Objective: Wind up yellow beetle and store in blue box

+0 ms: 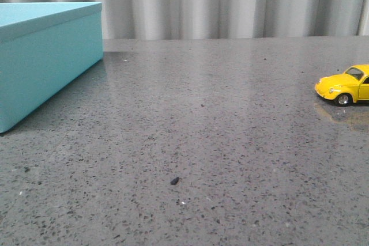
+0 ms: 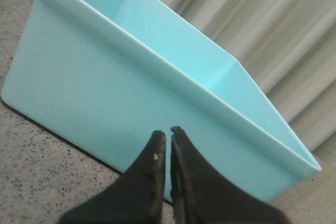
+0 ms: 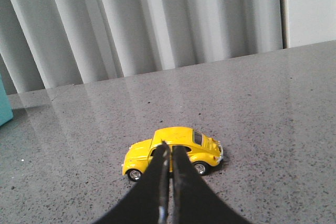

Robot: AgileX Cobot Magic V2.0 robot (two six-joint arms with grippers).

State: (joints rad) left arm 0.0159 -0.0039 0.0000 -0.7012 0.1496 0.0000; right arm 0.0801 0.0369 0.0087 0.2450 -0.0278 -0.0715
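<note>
While small yellow toy beetle car (image 1: 346,86) sits untouched on speckled grey table (image 1: 190,142), nothing done: winding, storing in open-topped turquoise box (image 1: 46,56) remain; both grippers (image 2: 168,136) (image 3: 169,148) pinched together, empty.

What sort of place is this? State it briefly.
Probably a staged robot test bench, not a home: a bare grey speckled stone-like tabletop, a pleated pale grey curtain backdrop, and only a large turquoise-blue box and a small yellow toy Beetle car laid out.
</note>
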